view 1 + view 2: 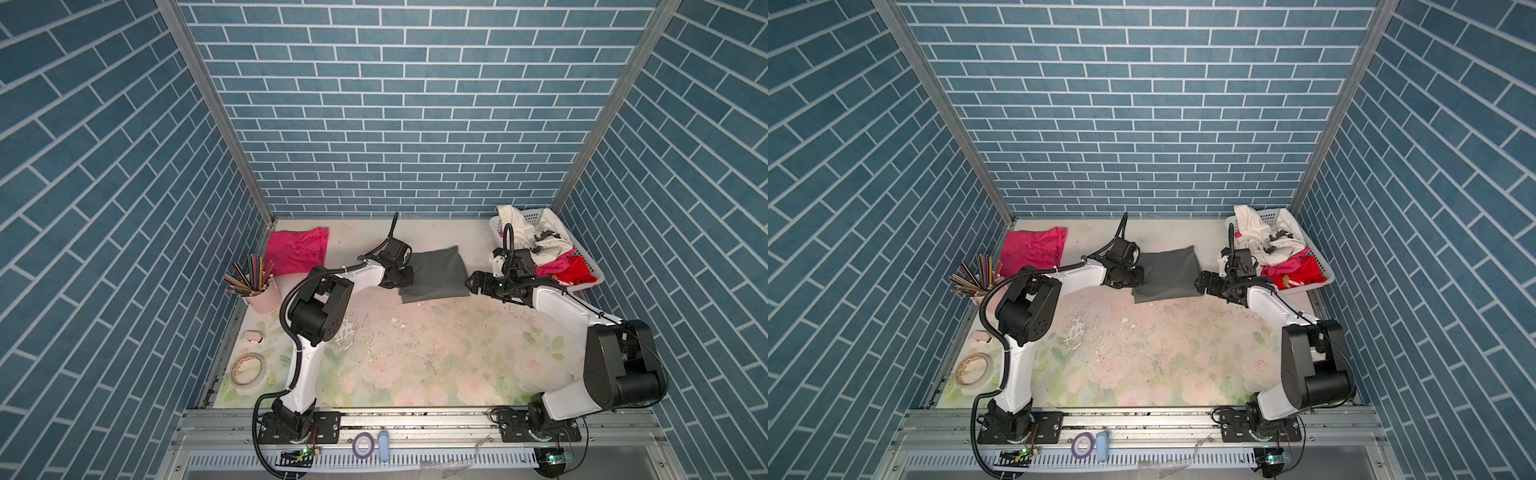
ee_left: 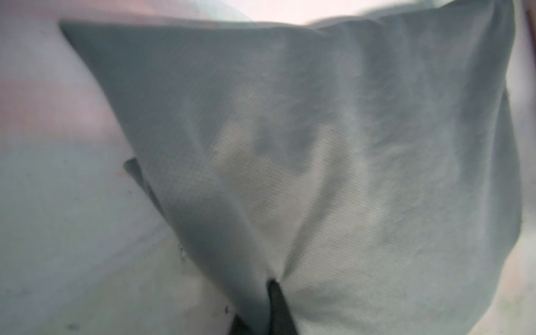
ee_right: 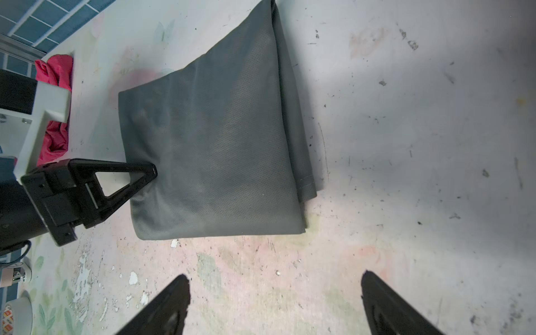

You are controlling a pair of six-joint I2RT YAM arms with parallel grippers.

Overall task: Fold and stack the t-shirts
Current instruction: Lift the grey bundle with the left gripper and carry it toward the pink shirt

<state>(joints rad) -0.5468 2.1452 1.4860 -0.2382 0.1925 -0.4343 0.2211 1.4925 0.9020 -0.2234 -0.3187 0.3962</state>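
Worn floral tabletop (image 1: pixel 415 357), walled in by blue brick pattern, carries everything we handle. Toward its far middle lies the dark grey t-shirt (image 1: pixel 436 276), already folded into a flat, nearly square packet and set a little askew to the table's edges.

Our left gripper (image 3: pixel 153 171) is clamped on the packet's left edge. The right wrist view shows its fingertips together on the cloth. In the left wrist view the fabric gathers into creases that run down to the pinch.

Our right gripper (image 1: pixel 471 283) sits just beside the opposite side, over bare table. Its fingers are spread wide with nothing between them, and we see no contact with the cloth. So the packet lies between our two grippers, held from one side only.

Further out, the hot pink t-shirt (image 1: pixel 297 251) lies in the far left corner, flat but rumpled. It is well apart from the grey one and on the left arm's side.

We judge that stacking is the step at hand, and it turns on one relation. The pink shirt lies behind the holding gripper, so the grey packet would have to be drawn leftward and away, trailing its free edge. With a pinch on one side only, the layers may slide open.

Beyond the right gripper, the white basket (image 1: pixel 530 216) holds more crumpled cloth in white, pink and red.
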